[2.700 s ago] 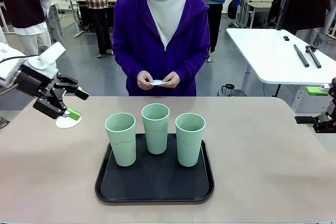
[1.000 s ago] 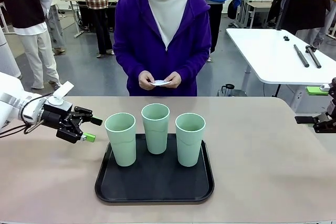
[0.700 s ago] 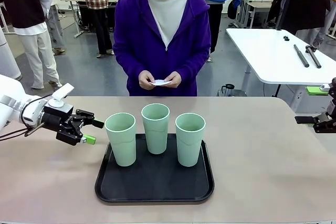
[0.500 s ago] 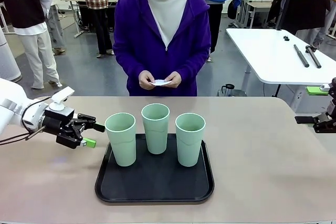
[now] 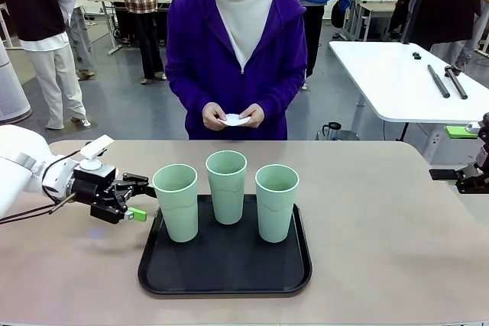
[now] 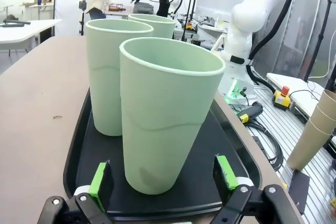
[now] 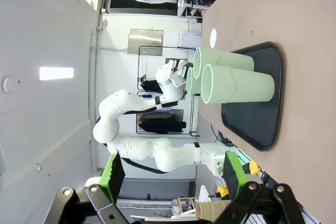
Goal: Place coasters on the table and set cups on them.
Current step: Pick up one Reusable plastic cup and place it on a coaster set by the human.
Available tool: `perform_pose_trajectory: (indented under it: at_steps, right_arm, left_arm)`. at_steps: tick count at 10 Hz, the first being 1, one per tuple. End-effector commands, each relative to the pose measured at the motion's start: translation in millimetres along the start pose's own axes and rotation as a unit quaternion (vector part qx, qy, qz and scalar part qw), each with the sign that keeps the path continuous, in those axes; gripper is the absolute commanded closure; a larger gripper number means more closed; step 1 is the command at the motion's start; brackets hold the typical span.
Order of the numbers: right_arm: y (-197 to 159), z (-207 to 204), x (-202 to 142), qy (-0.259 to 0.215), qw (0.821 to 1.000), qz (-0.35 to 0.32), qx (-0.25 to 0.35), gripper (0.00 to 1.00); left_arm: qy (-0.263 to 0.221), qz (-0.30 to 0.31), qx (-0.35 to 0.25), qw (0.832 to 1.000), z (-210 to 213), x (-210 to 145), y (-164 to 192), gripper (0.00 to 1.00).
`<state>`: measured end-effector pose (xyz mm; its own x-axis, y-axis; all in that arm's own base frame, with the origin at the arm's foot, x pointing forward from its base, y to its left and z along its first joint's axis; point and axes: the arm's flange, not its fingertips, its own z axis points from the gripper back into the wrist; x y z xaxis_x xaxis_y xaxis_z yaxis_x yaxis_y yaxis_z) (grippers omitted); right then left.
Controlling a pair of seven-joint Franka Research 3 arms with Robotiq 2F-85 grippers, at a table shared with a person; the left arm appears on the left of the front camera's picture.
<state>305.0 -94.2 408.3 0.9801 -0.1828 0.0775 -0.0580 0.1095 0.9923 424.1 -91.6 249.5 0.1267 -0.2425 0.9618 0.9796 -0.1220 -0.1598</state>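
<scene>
On glossy black rounded tray (image 5: 229,269): three tapered smooth mint cups (image 5: 227,188).

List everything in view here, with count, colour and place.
cups: three, mint green, upright on the tray
tray: one, black, mid-table
coaster: one, white, on the table beyond the tray, toward the left arm
held coasters: count unclear, white, held by the person
table: one, beige
white table: one, far right, dark tools on it
person's hands: two, at waist height
left gripper: jaws open, lined up on the left cup
right gripper: jaws open, at the table's right edge
</scene>
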Motion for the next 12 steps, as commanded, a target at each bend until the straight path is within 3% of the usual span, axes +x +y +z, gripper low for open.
perform_pose_trajectory:
  at_steps: [1, 12]
  right_arm:
    - [-0.8, 0.3, 0.6, -0.001, 1.0, 0.006, 0.005, 0.0]
    - [-0.8, 0.3, 0.6, -0.001, 1.0, 0.006, 0.005, 0.0]
  left_arm:
    - [-0.024, -0.02, 0.0, 1.0, -7.1, -5.3, 10.4, 0.0]
    - [-0.019, -0.037, -0.046, 0.998, -58.5, -1.9, 18.3, 0.0]
